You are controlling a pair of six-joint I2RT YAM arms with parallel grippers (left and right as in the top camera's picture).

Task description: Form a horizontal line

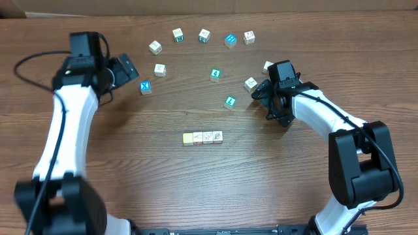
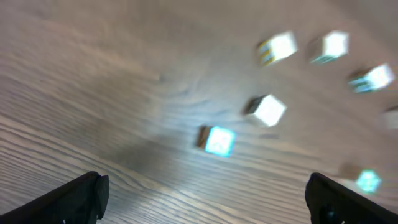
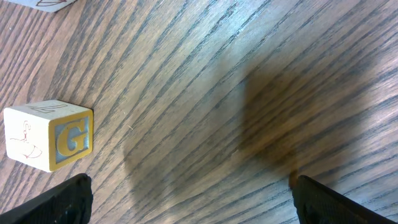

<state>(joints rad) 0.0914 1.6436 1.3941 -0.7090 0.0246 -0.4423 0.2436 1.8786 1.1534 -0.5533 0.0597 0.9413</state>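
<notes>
The horizontal line (image 1: 202,138) is a short row of four small cubes side by side at mid-table, the pale yellow cube (image 1: 188,138) at its left end and three whitish ones to its right. My left gripper (image 1: 130,68) hovers open at the upper left, well away from the row. In the blurred left wrist view, the left gripper (image 2: 208,205) has only bare wood between its fingers. My right gripper (image 1: 270,106) is open at the right, above and right of the row. The right wrist view shows the right gripper (image 3: 199,205) empty.
Several loose cubes form an arc across the far side, among them a blue-faced cube (image 1: 145,87), a teal cube (image 1: 230,101) and a whitish cube (image 1: 251,83) beside my right gripper. A cube with a letter G (image 3: 50,142) lies left of the right fingers.
</notes>
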